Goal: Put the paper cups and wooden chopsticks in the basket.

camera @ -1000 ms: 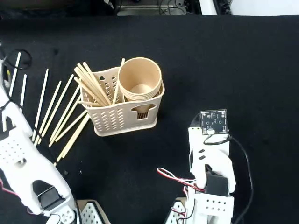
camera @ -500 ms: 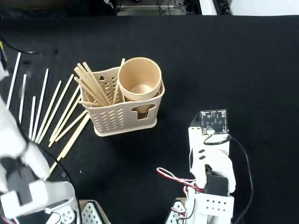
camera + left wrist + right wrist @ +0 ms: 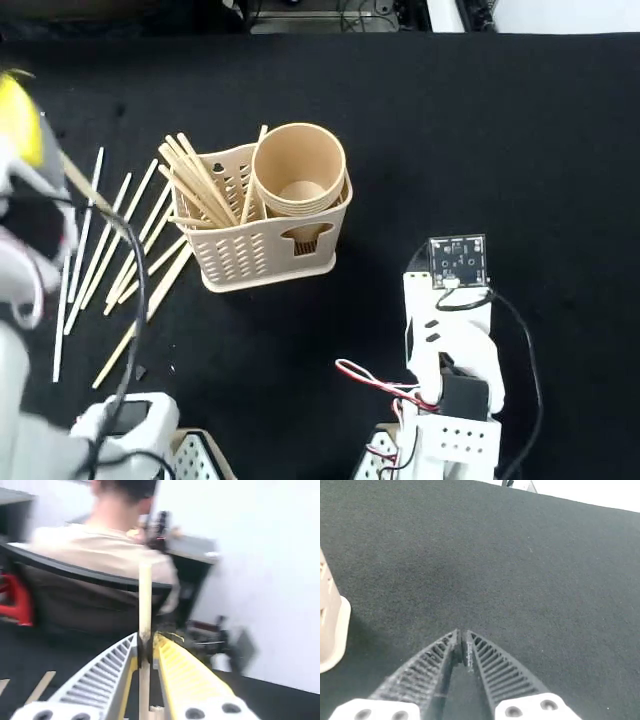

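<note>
A beige slotted basket [image 3: 262,250] stands left of the table's middle. Nested paper cups [image 3: 298,170] fill its right half and a bundle of wooden chopsticks [image 3: 195,180] leans in its left half. Several loose chopsticks [image 3: 125,245] lie fanned on the black table left of the basket. My left gripper [image 3: 145,647] is raised off the table, shut on a single chopstick [image 3: 145,595]; from above, that gripper [image 3: 40,150] is at the far left with the stick [image 3: 88,188] slanting out of it. My right gripper [image 3: 461,641] is shut on nothing, low over bare table right of the basket [image 3: 330,625].
The right arm [image 3: 450,340] rests near the front edge, right of the basket. Black cloth covers the table [image 3: 480,140], with open room on the right and at the back. Cables trail at the arm bases.
The left arm has risen from the table at the far left with one chopstick in its gripper. A few loose chopsticks shifted. The right arm has not moved.
</note>
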Available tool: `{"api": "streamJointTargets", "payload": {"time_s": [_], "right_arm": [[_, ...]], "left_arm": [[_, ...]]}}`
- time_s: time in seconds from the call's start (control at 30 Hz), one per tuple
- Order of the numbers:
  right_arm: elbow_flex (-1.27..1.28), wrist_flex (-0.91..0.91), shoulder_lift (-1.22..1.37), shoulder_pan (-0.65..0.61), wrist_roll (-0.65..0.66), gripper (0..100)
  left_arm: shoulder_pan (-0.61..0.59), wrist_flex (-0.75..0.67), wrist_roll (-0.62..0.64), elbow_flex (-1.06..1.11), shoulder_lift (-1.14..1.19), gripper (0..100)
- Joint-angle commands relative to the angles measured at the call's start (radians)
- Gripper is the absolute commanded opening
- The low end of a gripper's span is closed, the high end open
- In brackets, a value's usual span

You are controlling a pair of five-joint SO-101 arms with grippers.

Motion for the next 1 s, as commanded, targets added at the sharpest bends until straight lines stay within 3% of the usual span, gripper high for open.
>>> {"api": "streamJointTargets", "payload": {"time_s": [0.0, 0.13, 0.27, 0.5, 0.67, 0.97], "right_arm": [[-0.004, -0.011, -0.065, -0.005, 0.000, 2.1], [-0.004, -0.011, -0.065, -0.005, 0.000, 2.1], [-0.004, -0.011, -0.065, -0.005, 0.000, 2.1], [-0.004, -0.011, -0.065, -0.005, 0.000, 2.1], [-0.004, -0.011, -0.065, -0.005, 0.000, 2.1], [-0.004, -0.011, -0.065, -0.005, 0.000, 2.1]], "left_arm": [[0.130, -0.026, 0.052, 0.119, -0.074, 3], [0.139, -0.087, 0.049, 0.308, -0.176, 3], [0.139, -0.239, 0.003, 0.556, -0.345, 3], [0.150, -0.766, 0.009, 1.115, -0.629, 3], [0.147, -1.106, 0.003, 1.432, -0.687, 3], [0.150, -1.226, 0.003, 1.658, -0.635, 3]]}}
